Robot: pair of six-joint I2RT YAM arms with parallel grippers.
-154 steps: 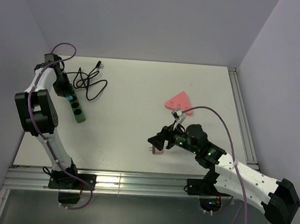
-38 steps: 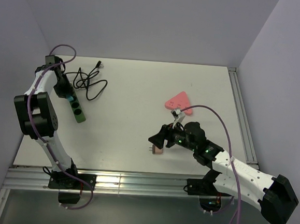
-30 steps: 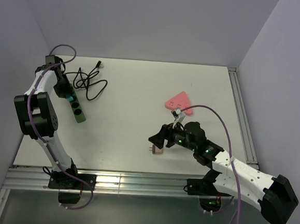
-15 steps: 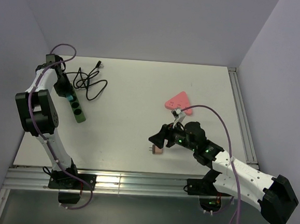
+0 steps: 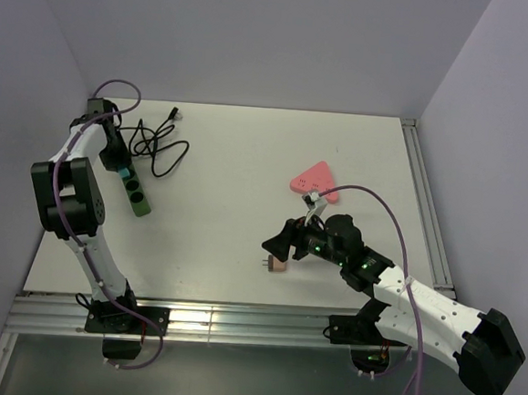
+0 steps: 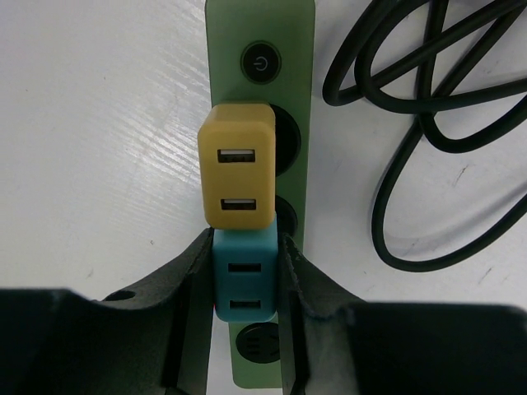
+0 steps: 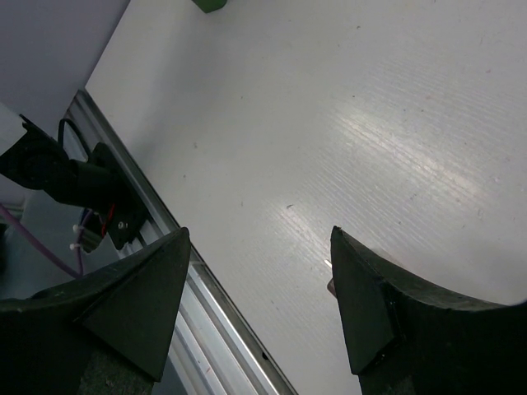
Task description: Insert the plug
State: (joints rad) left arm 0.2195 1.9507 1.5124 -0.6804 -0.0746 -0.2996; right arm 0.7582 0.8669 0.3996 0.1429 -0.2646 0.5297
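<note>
A green power strip [image 6: 262, 33] lies at the table's left, also in the top view [image 5: 134, 192]. A yellow plug [image 6: 237, 174] sits in one of its sockets. A teal plug [image 6: 244, 276] sits in the socket right in front of it, touching it. My left gripper [image 6: 244, 240] is shut on the teal plug, one finger on each side, and it shows in the top view [image 5: 112, 156]. My right gripper [image 7: 259, 234] is open and empty. It hovers well above a pink plug [image 5: 278, 264] lying on the table, whose edge shows by the right finger [image 7: 330, 285].
The strip's black cable [image 5: 154, 143] lies coiled behind and to the right of the strip, also in the left wrist view [image 6: 420, 123]. A pink triangular object [image 5: 314, 179] lies at mid-right. The table's metal front rail [image 7: 206, 313] runs below my right gripper.
My left wrist has shifted slightly to the right. The right arm and the pink plug have not moved.
</note>
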